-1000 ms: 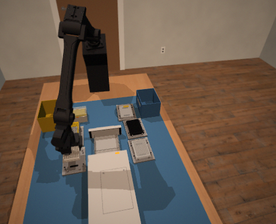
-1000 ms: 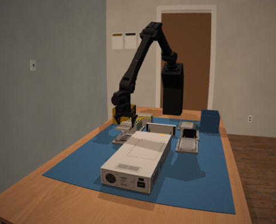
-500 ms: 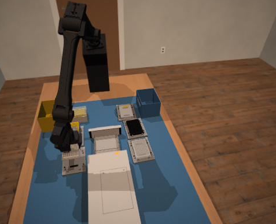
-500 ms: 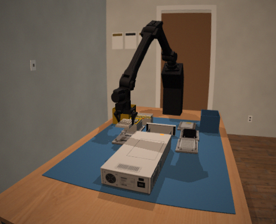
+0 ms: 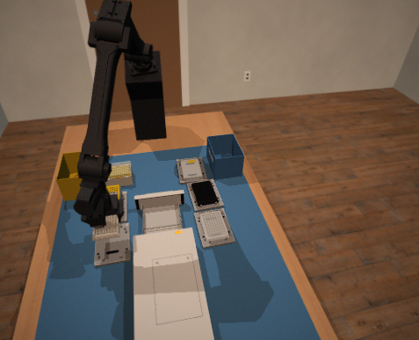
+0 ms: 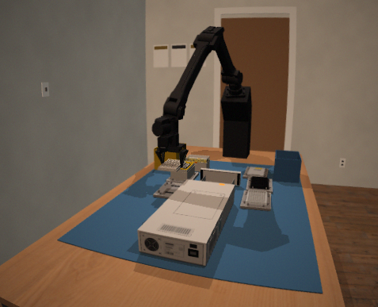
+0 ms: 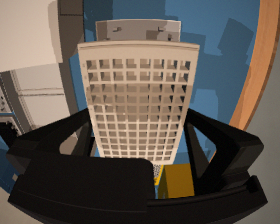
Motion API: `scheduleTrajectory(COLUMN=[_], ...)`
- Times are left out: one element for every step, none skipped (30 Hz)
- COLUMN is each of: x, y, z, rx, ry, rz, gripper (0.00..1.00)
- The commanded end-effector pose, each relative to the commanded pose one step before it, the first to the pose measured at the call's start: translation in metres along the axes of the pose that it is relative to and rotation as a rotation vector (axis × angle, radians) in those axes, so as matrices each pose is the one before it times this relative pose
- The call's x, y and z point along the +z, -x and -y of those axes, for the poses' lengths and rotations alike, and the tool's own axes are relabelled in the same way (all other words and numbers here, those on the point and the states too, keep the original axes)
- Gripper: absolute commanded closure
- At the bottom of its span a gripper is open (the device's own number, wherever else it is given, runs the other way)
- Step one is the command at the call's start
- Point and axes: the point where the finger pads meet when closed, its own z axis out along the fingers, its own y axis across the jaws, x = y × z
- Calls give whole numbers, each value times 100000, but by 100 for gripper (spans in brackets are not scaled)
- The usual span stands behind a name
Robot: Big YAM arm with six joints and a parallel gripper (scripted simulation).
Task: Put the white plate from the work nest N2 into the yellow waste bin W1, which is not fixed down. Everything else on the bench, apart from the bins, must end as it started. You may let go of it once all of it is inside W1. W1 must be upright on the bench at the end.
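Note:
My gripper (image 5: 105, 227) is shut on the white plate (image 5: 106, 231), a cream well plate with a grid of small wells. I hold it by its long sides, lifted above the grey work nest (image 5: 112, 249) at the left of the blue mat. In the wrist view the white plate (image 7: 139, 100) runs forward between my two black fingers, with the empty nest (image 7: 138, 31) beyond it. The plate also shows in the exterior view (image 6: 171, 164) under my gripper (image 6: 172, 158). The yellow waste bin (image 5: 69, 180) stands upright at the left edge of the bench, partly hidden behind my arm.
A large white instrument (image 5: 171, 284) lies in the middle front, with an open tray (image 5: 160, 211) behind it. Three nests with plates (image 5: 206, 200) stand at the right, next to a blue bin (image 5: 225, 155). A yellow-tipped rack (image 5: 119, 171) stands by the yellow bin.

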Motion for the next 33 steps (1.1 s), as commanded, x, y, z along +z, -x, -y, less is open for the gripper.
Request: scheduleTrajectory(x=[-2098, -223, -235, -132, -34, 312, 519, 299, -233, -694, -801, -248, 0, 0, 1115, -972, 515, 0, 0, 0, 0, -868, -114, 2, 497, 800, 319, -290, -721, 0, 0, -284, -239], y=[695, 164, 191, 68, -273, -500, -427, -270, 84, 376, 431, 58, 0, 0, 1087, 104, -517, 0, 0, 0, 0, -491, -173, -253, -598, -817, -477, -51, 248, 0, 0, 108, -84], z=[587, 137, 137, 61, -47, -103, -80, -81, -47, -1, 39, 48, 0, 0, 594, -19, -850, 0, 0, 0, 0, 800, 106, 106, 76, 57, 85, 112, 128, 0, 0, -326, 110], rx=[-1219, 58, 51, -5, 100, 161, 107, 32, -93, -176, -156, 29, 0, 0, -159, 29, 376, 0, 0, 0, 0, 3316, -425, -847, -716, 107, 90, -82, -209, 0, 0, -657, -71], ry=[-692, -203, -186, -126, 140, 382, 357, 254, -14, -259, -338, -83, 0, 0, -566, -166, 789, 0, 0, 0, 0, -827, -62, -31, 258, 417, 146, -159, -372, 0, 0, 202, -127], rz=[1860, 320, 374, 354, -527, -1244, -1114, -730, 185, 970, 1143, 190, 0, 0, 1593, 358, -1114, 0, 0, 0, 0, 1300, 189, -20, -881, -1422, -577, 504, 1271, 0, 0, 633, 419], gripper=[100, 100, 100, 100, 100, 100, 100, 100, 100, 100, 100, 100, 100, 100, 100, 100, 100, 100, 100, 100, 100, 100, 100, 100, 100, 100, 100, 100, 100, 100, 100, 100, 100])
